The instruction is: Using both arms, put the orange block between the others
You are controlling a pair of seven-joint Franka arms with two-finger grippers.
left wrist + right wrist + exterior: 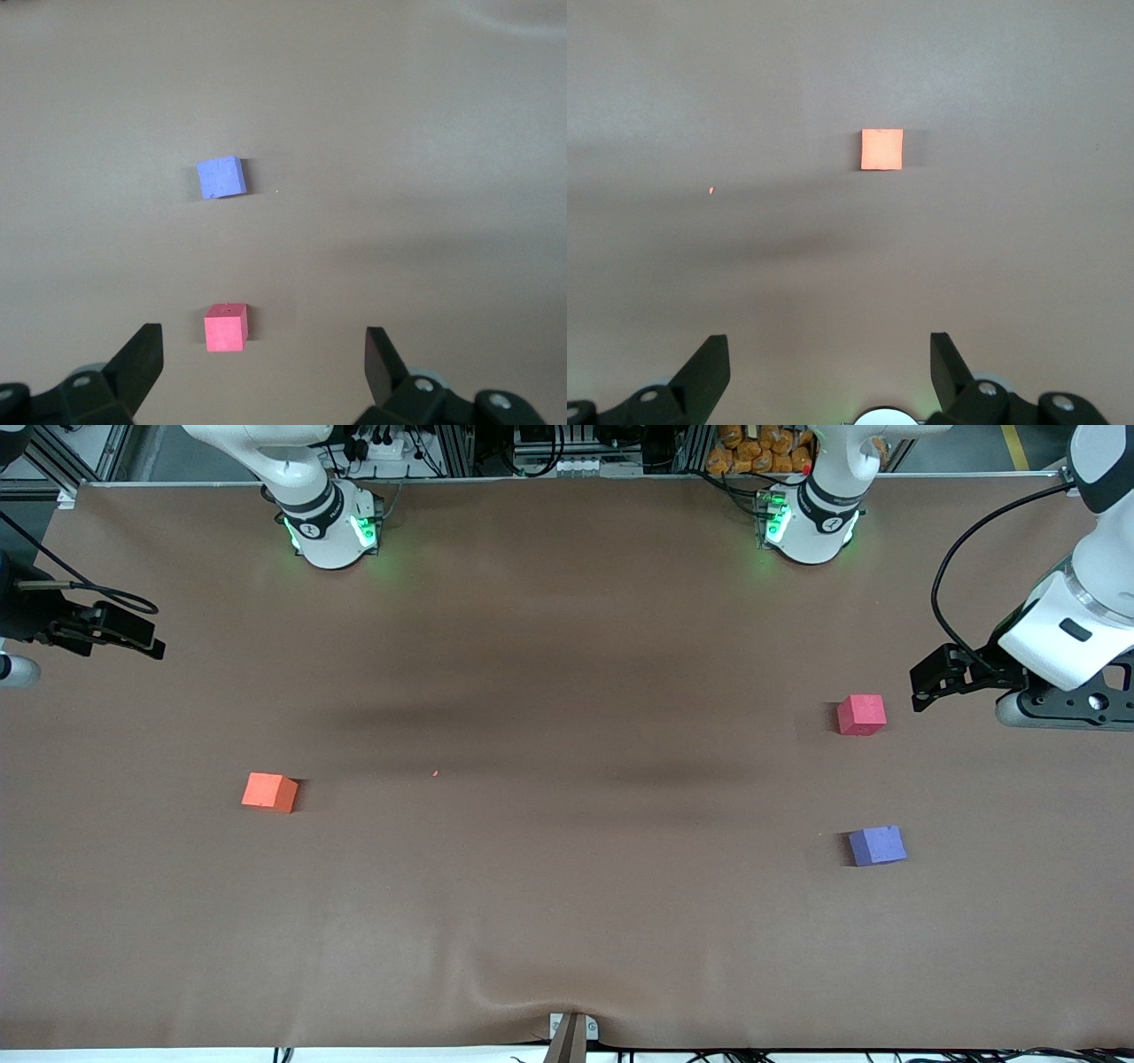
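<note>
Even, soft overhead light on the brown desk [567,921], broad faint arm shadows banding its middle, short dark shadows hugging each cube, green glow at both arm bases, wrist views softer and slightly washed, no glare

Matte, foam-like orange block [269,792], pink-red cube [861,715] and purple cube [877,845] lie on smooth brown table covering [567,691].
</note>
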